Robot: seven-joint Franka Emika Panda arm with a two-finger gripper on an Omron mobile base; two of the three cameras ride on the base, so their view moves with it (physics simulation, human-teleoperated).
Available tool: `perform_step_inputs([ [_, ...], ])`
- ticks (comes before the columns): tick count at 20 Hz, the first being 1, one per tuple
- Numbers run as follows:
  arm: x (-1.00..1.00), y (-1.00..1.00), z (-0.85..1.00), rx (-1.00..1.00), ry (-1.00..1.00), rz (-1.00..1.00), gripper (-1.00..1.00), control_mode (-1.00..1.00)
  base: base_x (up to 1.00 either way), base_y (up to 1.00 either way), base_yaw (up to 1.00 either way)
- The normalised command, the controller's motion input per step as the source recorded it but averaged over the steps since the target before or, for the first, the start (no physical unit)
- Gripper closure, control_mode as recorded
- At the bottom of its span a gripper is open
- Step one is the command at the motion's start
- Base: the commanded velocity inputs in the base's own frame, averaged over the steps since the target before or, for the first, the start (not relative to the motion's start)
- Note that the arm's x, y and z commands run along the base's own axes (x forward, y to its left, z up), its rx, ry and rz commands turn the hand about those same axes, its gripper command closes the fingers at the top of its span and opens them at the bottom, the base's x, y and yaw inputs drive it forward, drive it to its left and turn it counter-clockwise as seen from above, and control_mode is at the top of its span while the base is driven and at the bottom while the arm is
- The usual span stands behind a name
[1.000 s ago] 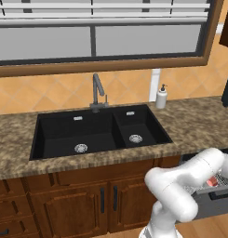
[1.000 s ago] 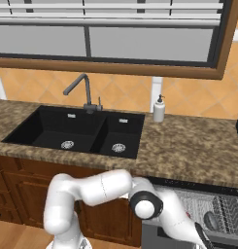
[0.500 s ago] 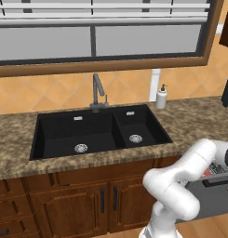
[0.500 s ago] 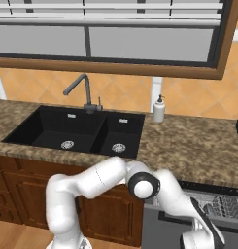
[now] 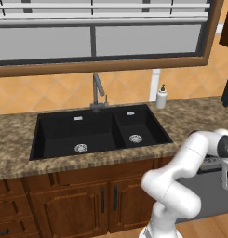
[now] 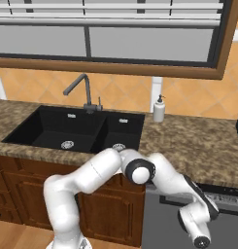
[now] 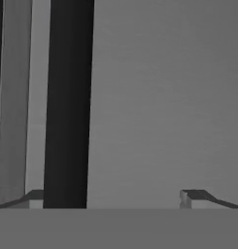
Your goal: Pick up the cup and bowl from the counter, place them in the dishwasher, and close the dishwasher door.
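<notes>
Since one second ago, the arm's forearm has swung higher and further toward the dishwasher front, and less of the wire rack shows; the camera base has not shifted.

Left base view: the speckled granite bench [image 5: 13, 148] runs across the middle of the frame. A black double sink [image 5: 99, 132] is set into it, with a grey faucet [image 5: 97, 93] at 12 o'clock of the sink. A white soap dispenser [image 5: 161, 97] stands on the bench at 2 o'clock of the sink, against the orange tiled wall [image 5: 50, 95]. Brown wooden cabinets [image 5: 69, 200] sit below the bench. The white arm [image 5: 180, 181] rises at 5 o'clock and bends toward 3 o'clock, in front of the dark grey dishwasher door [image 5: 206, 195].

Right base view: the arm [image 6: 91, 175] rises at 7 o'clock and reaches to 4 o'clock, its wrist low before the dishwasher door [image 6: 161, 223]. A thin strip of the dishwasher [image 6: 222, 197] interior and grey rack shows under the bench edge at 3 o'clock.

Hand view: the pincer [image 7: 118, 199] stands wide, holding nothing, with its fingertips [image 7: 195, 197] close before the flat grey panel. A dark vertical band [image 7: 67, 102] runs at 10 o'clock.
</notes>
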Motion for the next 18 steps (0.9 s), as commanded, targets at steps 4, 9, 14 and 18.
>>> perform_step_inputs([
  [4,0.97,0.0,0.01,0.0,0.09,0.0,-1.0,-1.0,0.0,0.0,0.0],
  [9,0.88,0.0,0.01,0.0,0.08,0.0,-1.0,-1.0,0.0,0.0,0.0],
  [14,0.65,0.0,0.0,0.0,0.02,0.0,-1.0,-1.0,0.0,0.0,0.0],
  [18,0.19,0.0,0.0,0.0,0.0,0.0,-1.0,-1.0,0.0,0.0,0.0],
])
